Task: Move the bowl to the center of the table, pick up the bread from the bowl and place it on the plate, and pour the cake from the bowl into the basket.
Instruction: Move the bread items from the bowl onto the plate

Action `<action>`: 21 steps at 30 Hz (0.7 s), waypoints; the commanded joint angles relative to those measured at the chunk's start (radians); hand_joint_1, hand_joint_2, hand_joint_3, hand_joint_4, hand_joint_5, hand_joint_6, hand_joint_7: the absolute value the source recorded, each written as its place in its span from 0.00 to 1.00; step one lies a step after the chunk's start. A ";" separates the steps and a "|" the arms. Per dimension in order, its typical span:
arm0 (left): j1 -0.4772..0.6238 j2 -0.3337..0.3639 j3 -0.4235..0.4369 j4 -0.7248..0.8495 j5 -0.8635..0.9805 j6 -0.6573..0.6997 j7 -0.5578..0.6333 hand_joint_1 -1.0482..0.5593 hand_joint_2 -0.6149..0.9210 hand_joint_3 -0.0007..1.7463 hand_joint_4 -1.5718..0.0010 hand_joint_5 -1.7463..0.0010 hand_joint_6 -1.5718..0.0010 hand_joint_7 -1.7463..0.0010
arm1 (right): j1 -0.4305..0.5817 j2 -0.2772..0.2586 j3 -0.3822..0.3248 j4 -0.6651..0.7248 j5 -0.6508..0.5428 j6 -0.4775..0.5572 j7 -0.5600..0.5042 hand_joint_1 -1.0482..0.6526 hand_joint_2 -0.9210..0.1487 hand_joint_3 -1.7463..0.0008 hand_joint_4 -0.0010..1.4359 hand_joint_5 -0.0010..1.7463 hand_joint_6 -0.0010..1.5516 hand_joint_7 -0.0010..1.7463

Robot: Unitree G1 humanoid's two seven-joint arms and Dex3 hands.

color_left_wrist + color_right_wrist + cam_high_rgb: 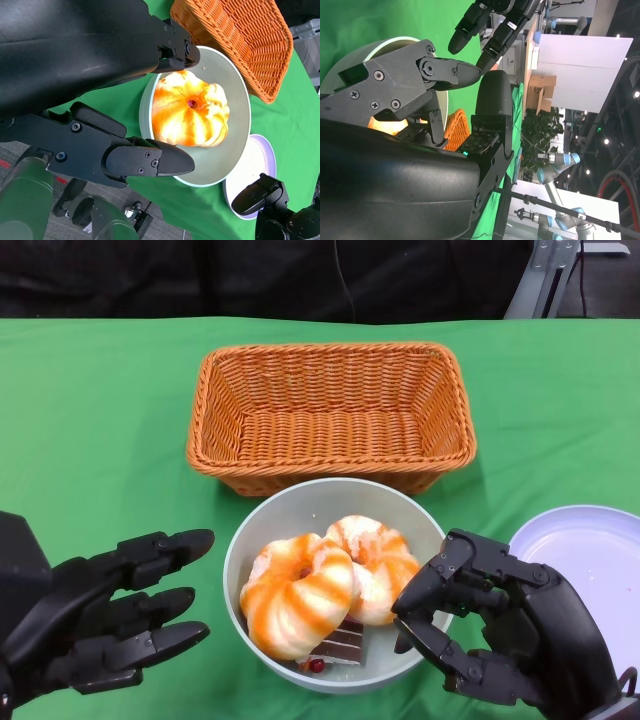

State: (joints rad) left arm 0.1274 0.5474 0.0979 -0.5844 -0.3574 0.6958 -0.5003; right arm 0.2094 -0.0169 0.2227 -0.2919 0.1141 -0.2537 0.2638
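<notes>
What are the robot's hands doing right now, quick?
Left hand: open, fingers apart, beside the bowl, holding nothing.
Right hand: shut, fingers curved at the bowl's rim, holding nothing.

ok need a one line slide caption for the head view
Both hands, left hand open and right hand shut, flank the bowl of bread before the basket.

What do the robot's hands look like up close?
Both the left hand and the right hand are matte black, built from blocky, angular segments. The fingers narrow to smooth, rounded tips. In the wrist views you can see small silver screws set into the finger plates, and a big rounded, glossy black shell behind each hand.
</notes>
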 commanded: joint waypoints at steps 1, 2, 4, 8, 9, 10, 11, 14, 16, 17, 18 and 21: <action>-0.010 0.009 0.017 -0.003 -0.001 0.006 0.009 0.29 1.00 0.17 0.91 0.98 0.91 0.99 | 0.005 -0.001 0.000 -0.002 0.004 -0.012 -0.004 0.47 0.20 0.67 0.51 0.82 0.43 0.70; -0.030 -0.034 0.039 0.040 0.012 -0.058 0.043 0.28 1.00 0.17 0.89 0.97 0.90 0.98 | 0.005 -0.002 -0.001 0.000 0.005 -0.012 -0.002 0.47 0.20 0.67 0.51 0.82 0.43 0.70; -0.059 -0.092 0.069 0.102 0.019 -0.145 0.080 0.29 1.00 0.14 0.85 0.95 0.87 0.97 | 0.005 -0.004 -0.002 0.001 0.006 -0.009 -0.001 0.46 0.20 0.67 0.51 0.82 0.43 0.70; -0.071 -0.122 0.076 0.140 0.023 -0.202 0.092 0.29 1.00 0.12 0.83 0.95 0.85 0.97 | 0.005 -0.005 -0.003 0.003 0.007 -0.011 0.001 0.47 0.20 0.66 0.51 0.82 0.43 0.70; -0.074 -0.128 0.077 0.146 0.023 -0.209 0.096 0.29 1.00 0.12 0.83 0.95 0.84 0.97 | 0.005 -0.005 -0.003 0.003 0.006 -0.011 0.000 0.47 0.20 0.66 0.51 0.81 0.43 0.70; -0.076 -0.132 0.078 0.150 0.023 -0.214 0.099 0.29 1.00 0.12 0.82 0.95 0.84 0.97 | 0.005 -0.004 -0.003 0.003 0.006 -0.011 -0.001 0.47 0.20 0.66 0.51 0.81 0.43 0.70; -0.076 -0.134 0.079 0.152 0.024 -0.217 0.100 0.29 1.00 0.12 0.82 0.95 0.84 0.97 | 0.005 -0.004 -0.003 0.003 0.006 -0.011 -0.001 0.47 0.20 0.67 0.51 0.81 0.43 0.70; -0.077 -0.139 0.081 0.159 0.019 -0.226 0.099 0.29 1.00 0.12 0.82 0.95 0.84 0.97 | 0.005 -0.004 -0.003 0.004 0.005 -0.013 -0.001 0.47 0.20 0.67 0.51 0.81 0.44 0.69; -0.077 -0.141 0.082 0.160 0.019 -0.228 0.098 0.29 1.00 0.12 0.81 0.95 0.83 0.97 | 0.005 -0.004 -0.003 0.004 0.004 -0.014 -0.001 0.47 0.20 0.67 0.51 0.81 0.44 0.69; -0.077 -0.141 0.082 0.160 0.020 -0.229 0.098 0.29 1.00 0.12 0.81 0.95 0.83 0.97 | 0.005 -0.004 -0.003 0.004 0.004 -0.014 -0.001 0.47 0.20 0.67 0.51 0.81 0.44 0.69; -0.077 -0.141 0.082 0.161 0.020 -0.230 0.098 0.29 1.00 0.12 0.81 0.95 0.83 0.97 | 0.005 -0.004 -0.003 0.004 0.004 -0.014 -0.001 0.47 0.20 0.67 0.51 0.81 0.44 0.69; -0.079 -0.253 0.116 0.201 -0.011 -0.328 0.153 0.33 1.00 0.07 0.73 0.92 0.75 0.95 | 0.003 -0.003 -0.005 0.011 0.010 -0.017 0.003 0.47 0.20 0.67 0.52 0.81 0.44 0.69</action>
State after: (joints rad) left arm 0.0547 0.3246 0.1906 -0.4018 -0.3610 0.4121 -0.3748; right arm 0.2095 -0.0170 0.2217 -0.2895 0.1147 -0.2546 0.2649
